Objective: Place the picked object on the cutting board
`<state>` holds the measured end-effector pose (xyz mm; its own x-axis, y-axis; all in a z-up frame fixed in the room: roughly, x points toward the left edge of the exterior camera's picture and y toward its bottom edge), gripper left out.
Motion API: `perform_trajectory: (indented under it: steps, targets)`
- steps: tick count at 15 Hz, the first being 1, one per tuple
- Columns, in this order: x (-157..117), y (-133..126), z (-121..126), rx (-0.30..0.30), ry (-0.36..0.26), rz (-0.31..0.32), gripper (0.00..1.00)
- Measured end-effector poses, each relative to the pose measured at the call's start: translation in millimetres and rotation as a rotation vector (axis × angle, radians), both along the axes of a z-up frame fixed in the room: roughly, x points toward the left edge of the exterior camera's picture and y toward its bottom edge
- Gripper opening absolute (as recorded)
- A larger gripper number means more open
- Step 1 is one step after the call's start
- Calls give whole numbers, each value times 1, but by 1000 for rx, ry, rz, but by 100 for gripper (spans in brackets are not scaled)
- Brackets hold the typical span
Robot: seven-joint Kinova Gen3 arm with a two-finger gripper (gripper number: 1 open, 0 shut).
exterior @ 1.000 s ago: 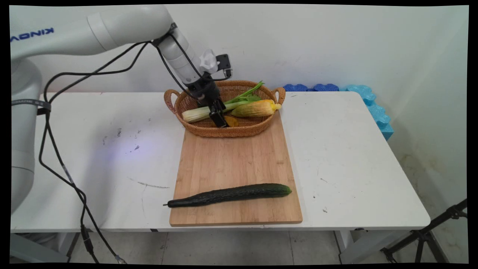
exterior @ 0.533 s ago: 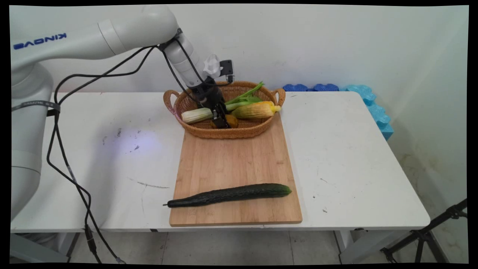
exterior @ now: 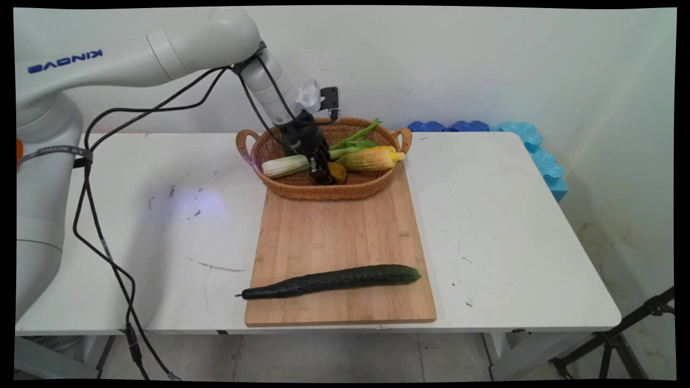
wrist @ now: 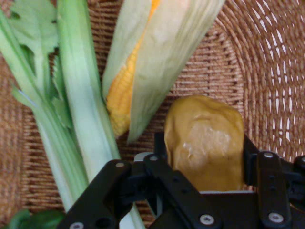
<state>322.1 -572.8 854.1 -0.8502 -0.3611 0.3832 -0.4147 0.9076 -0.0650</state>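
Note:
My gripper (exterior: 323, 175) reaches down into a woven basket (exterior: 323, 193) at the far end of a wooden cutting board (exterior: 339, 231). In the hand view its jaws stand on both sides of a yellow-brown potato (wrist: 205, 143), shut on it, above the wicker floor of the basket (wrist: 267, 57). The potato (exterior: 339, 172) shows just right of the fingers. Beside it lie a celery stalk (exterior: 285, 165) (wrist: 81, 95) and a husked ear of corn (exterior: 372, 157) (wrist: 143, 71). A long dark cucumber (exterior: 334, 280) lies across the board's near end.
The board rests on a white table (exterior: 512, 215). Blue foam pieces (exterior: 533, 145) line the far right edge by the wall. A black tripod leg (exterior: 614, 339) stands on the floor at lower right. Black cables hang from the arm on the left.
The gripper has shifted slightly right and deeper among the vegetables, and the potato has moved a little right with it. The cucumber and board have not moved.

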Motion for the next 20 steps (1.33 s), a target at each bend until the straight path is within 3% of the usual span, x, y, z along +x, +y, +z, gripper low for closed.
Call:
perform_trajectory:
  steps: [5, 10, 15, 20]
  targets:
    - [-3, -1, 29, -52, 17, 5, 0]
    - [-16, 24, 96, -81, 102, 95, 0]
    - [-40, 69, 151, -32, 212, 202, 0]
    - [-67, 111, 152, 33, 264, 287, 0]
